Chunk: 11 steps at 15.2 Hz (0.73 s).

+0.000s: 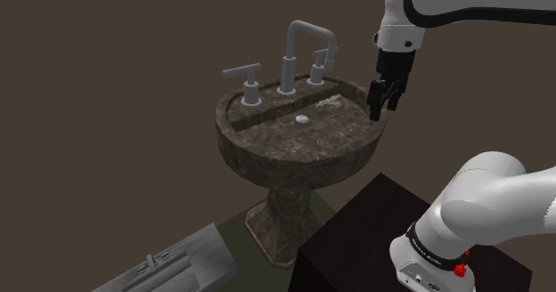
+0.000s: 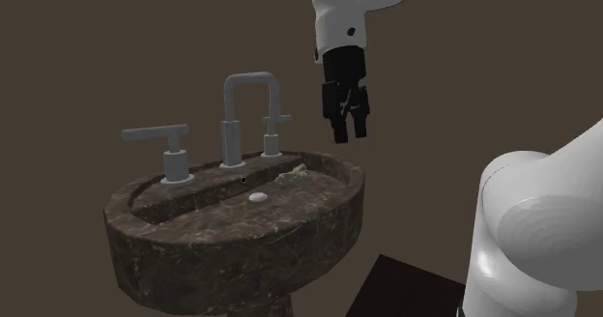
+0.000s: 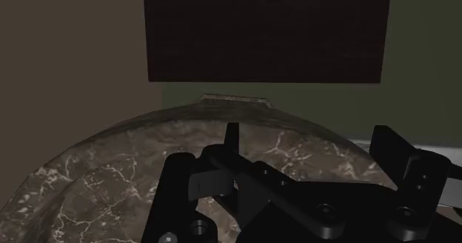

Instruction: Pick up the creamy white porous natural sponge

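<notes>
Gripper [image 1: 381,109] hangs in the air above the sink [image 1: 303,157], near the rim at the shoulder view's right, pointing down. We see the two black fingers [image 2: 340,124] standing apart with a clear gap between them. Nothing sits in that gap, and they touch neither the sink nor the sponge.

In the wrist view the fingers [image 3: 392,149] come in spread wide, with the marbled sink [image 3: 111,175] surface below them and the dark stand [image 3: 266,34] beyond it.

The sponge [image 1: 328,102] is a small pale, greenish-cream lump. It lies in the sink's basin near the handle [image 1: 318,68] at the shoulder view's right. We put it lower than the gripper and off toward the faucet, well apart from the fingertips. In the second exterior view the sponge [image 2: 292,177] lies in the basin below and to that view's left of the gripper [image 2: 349,131].

The sink is a dark veined pedestal type with a white drain plug [image 1: 302,117] in the basin. The grey arched faucet [image 1: 287,68] stands at the back between two lever handles. The dark box stand [image 1: 356,237] sits at the shoulder view's lower right.
</notes>
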### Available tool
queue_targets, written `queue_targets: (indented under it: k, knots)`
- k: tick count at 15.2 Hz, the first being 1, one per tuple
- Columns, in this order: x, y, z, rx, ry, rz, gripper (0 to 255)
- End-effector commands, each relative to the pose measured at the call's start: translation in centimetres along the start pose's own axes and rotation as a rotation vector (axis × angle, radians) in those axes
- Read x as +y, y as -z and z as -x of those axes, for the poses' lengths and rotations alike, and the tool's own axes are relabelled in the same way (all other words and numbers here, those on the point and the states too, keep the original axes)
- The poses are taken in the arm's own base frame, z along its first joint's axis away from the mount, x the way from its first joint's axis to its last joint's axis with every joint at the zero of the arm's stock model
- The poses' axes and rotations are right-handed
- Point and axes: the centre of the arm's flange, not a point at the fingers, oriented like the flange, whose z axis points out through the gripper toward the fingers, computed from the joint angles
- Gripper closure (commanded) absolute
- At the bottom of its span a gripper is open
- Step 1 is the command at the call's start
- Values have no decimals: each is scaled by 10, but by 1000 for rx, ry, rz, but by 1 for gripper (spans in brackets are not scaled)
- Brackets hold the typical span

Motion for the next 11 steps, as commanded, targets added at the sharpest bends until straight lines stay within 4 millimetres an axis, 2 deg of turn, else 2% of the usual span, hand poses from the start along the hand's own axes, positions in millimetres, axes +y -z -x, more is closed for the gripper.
queue_targets:
  k: [1,11]
  knots:
    - [0,0,0,0,0,0,0]
    - [82,-34,-79,145,-84,-37,0]
